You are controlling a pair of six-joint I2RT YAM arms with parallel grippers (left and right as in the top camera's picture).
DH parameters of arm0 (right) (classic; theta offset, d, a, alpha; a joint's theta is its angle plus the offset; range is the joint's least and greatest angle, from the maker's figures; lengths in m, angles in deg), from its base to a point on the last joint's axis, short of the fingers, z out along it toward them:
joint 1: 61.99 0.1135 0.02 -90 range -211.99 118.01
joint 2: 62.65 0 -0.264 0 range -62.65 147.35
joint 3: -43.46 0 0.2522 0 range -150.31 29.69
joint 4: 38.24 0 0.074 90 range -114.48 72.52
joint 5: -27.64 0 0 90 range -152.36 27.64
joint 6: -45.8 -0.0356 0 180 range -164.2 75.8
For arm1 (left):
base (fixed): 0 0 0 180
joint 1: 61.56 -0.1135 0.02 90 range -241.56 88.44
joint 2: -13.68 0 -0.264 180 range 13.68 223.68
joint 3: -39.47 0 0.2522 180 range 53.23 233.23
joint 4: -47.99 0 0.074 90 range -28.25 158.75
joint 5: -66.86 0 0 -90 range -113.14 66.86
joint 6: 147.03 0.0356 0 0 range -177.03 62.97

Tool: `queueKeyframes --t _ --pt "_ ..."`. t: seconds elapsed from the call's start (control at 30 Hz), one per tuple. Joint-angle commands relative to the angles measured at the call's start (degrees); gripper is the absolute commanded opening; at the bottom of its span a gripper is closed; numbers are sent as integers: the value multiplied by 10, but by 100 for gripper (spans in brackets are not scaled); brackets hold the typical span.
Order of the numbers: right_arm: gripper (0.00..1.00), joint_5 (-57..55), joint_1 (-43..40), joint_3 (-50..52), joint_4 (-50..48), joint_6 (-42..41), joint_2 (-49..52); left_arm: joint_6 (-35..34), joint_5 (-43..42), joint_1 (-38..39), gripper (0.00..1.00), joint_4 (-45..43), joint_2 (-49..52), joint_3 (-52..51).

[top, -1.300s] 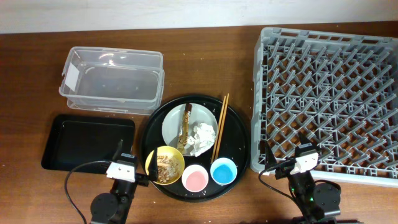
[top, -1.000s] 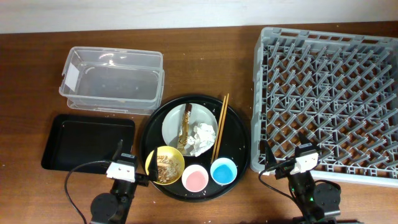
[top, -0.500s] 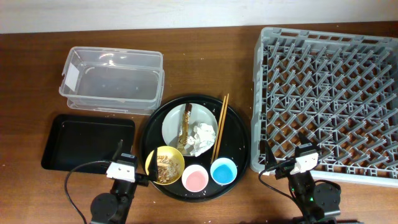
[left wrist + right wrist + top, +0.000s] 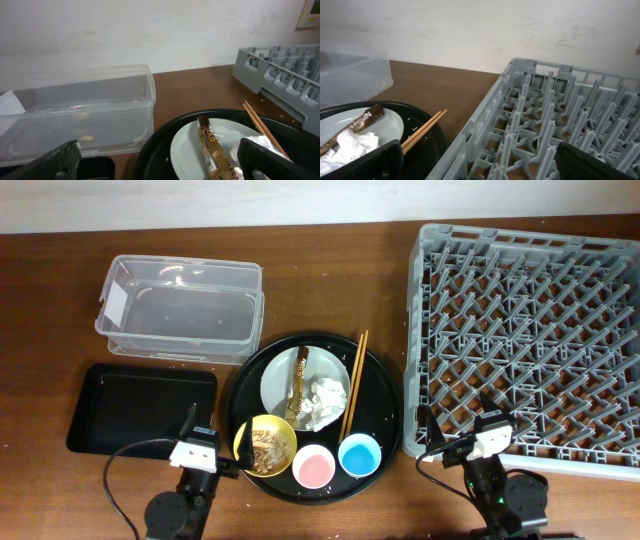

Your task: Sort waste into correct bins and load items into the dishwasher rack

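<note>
Front-middle of the worktop: plate point(image 4: 278, 392), napkin point(image 4: 322, 402), wrapper point(image 4: 299, 378), bowl point(image 4: 243, 438) of scraps point(image 4: 266, 448), pink cup point(image 4: 313, 468), blue cup point(image 4: 358, 455) and chopsticks point(image 4: 355, 380) sit on the round tray point(image 4: 389, 415). Rack point(image 4: 525, 330), tub point(image 4: 180, 315) and flat bin point(image 4: 140, 408) look empty. Left fingers point(image 4: 50, 162) and right fingers point(image 4: 365, 160) are spread, holding nothing. You've sorted nothing yet.

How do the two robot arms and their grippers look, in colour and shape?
The left arm and right arm are black with rounded joints. Each wrist carries a white boxy block. A thin black cable loops beside the left arm. The fingers are black and taper to narrow tips.
</note>
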Motion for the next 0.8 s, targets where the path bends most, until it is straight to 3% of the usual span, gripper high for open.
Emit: queueKeyframes --t 0.0,0.07,0.13,0.27,0.43,0.53,0.6,0.67,0.77 --pt "98 40 -3 5 -2 -91 -4 10 -35 -2 100 -11 -3 -2" --pt "98 94 -3 -8 6 -108 -4 5 -108 -2 100 -44 -3 -1" --pt "98 112 -3 -50 37 -108 -3 -40 -116 -2 100 -47 -3 22" --pt "98 110 -3 -223 190 -107 61 -43 -116 -2 100 82 57 162" --pt "98 111 -3 -500 439 -107 327 -43 -134 -2 100 316 331 462" --pt "99 133 -3 -623 530 -107 462 -57 -215 -2 100 396 450 600" --pt "100 140 -3 -660 566 -107 516 -57 -305 0 100 385 494 621" --pt "94 141 -3 -663 577 -108 540 -76 -285 34 90 442 550 621" --pt "94 140 -3 -663 582 -112 542 -155 -157 150 67 548 676 620"
